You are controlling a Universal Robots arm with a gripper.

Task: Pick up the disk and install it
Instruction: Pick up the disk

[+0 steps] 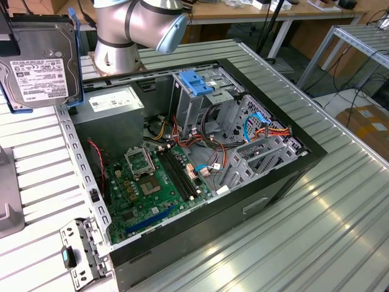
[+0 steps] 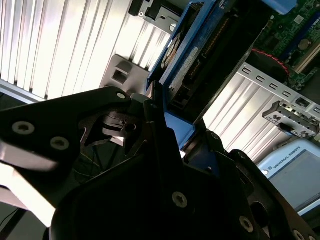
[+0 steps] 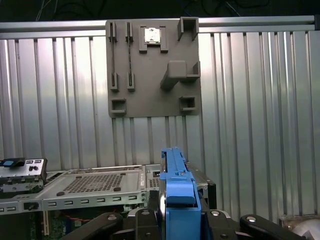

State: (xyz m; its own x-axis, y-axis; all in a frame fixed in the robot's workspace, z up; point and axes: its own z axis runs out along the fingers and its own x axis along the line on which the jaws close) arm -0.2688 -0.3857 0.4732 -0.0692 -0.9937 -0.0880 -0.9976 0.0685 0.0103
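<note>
The disk (image 1: 39, 61) hangs in the air over the ribbed table, to the exterior view's left of the open computer case, with its white label facing the camera and its blue carrier around it. In the second wrist view my gripper (image 2: 172, 117) is shut on the disk (image 2: 200, 55), black fingers (image 2: 150, 112) pressed against the blue rail. The first wrist view shows the disk (image 3: 177, 195) edge-on, standing up between the gripper's black links (image 3: 179, 222).
The case (image 1: 285, 109) lies open on the table, showing the motherboard (image 1: 152, 182), a grey power supply (image 1: 115, 100) and a metal drive cage with a light-blue latch (image 1: 197, 82). A grey fixture plate (image 3: 152, 70) lies beyond. A small bracket (image 1: 79, 249) sits by the case corner.
</note>
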